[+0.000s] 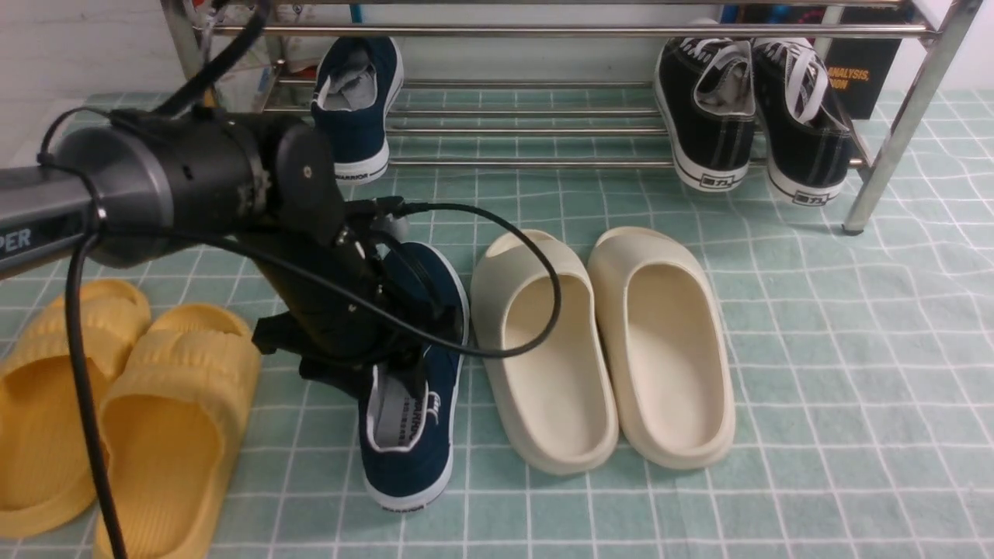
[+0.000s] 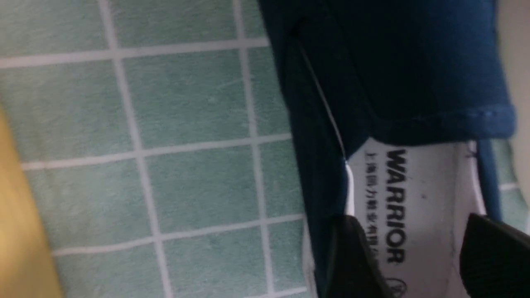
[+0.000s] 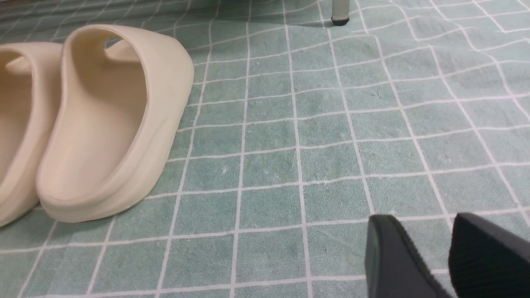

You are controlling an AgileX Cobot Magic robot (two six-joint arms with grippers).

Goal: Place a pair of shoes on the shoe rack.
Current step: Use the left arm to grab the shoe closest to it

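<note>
Racked shoe leans on the shoe rack at the front view's upper left. Its mate, the floor shoe, lies lower centre under the left gripper, hemmed by yellow slippers and cream slippers. In the left wrist view the jaws are spread over its insole, probably to pinch the collar, and hold nothing. In the right wrist view the right gripper sits lower right, parted and empty.

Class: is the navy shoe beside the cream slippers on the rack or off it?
Off: the navy shoe rests on the green mat, short of the shoe rack.

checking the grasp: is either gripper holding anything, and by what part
Nothing held. Left gripper open over navy slip-on, at its heel opening; right gripper open, empty.
</note>
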